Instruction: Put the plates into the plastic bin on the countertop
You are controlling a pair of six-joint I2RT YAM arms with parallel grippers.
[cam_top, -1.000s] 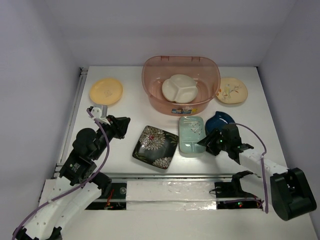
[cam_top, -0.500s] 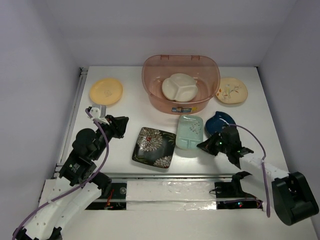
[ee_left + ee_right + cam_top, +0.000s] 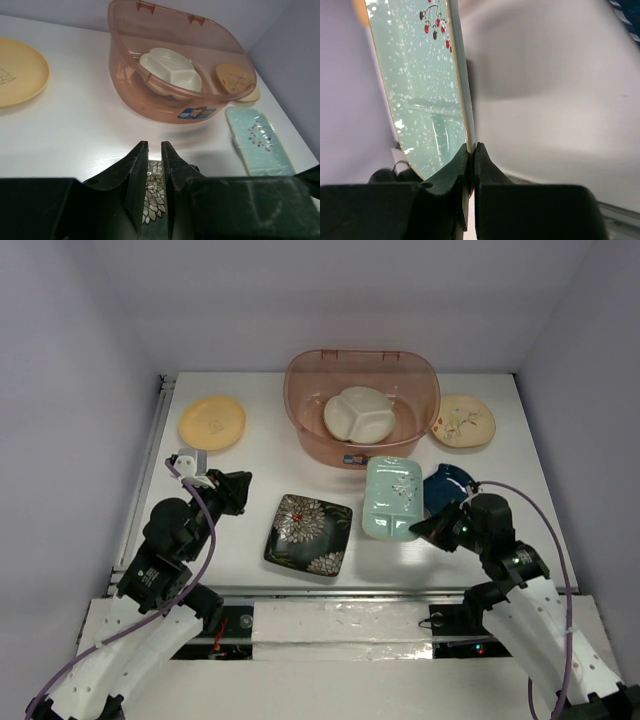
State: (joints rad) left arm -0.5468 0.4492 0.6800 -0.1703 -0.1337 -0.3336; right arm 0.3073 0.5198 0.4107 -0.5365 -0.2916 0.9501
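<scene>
Green plate (image 3: 393,496) shifted toward bin (image 3: 362,405) — long axis fore-aft, prob. lifted; R gripper (image 3: 471,150) clamped on edge.

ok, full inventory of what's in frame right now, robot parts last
plastic bin: 1, translucent pinkish-brown, far centre of countertop
divided round plate: 1, cream, inside bin
round plate: 1, yellow-orange, left of bin
speckled plate: 1, tan, right of bin
floral square plate: 1, black, near centre
rectangular divided plate: 1, pale green, held by its edge
leaf-shaped plate: 1, dark blue, partly behind right arm
countertop: 1, white
left gripper: near floral plate, slightly open
right gripper: clamped on green plate's rim
</scene>
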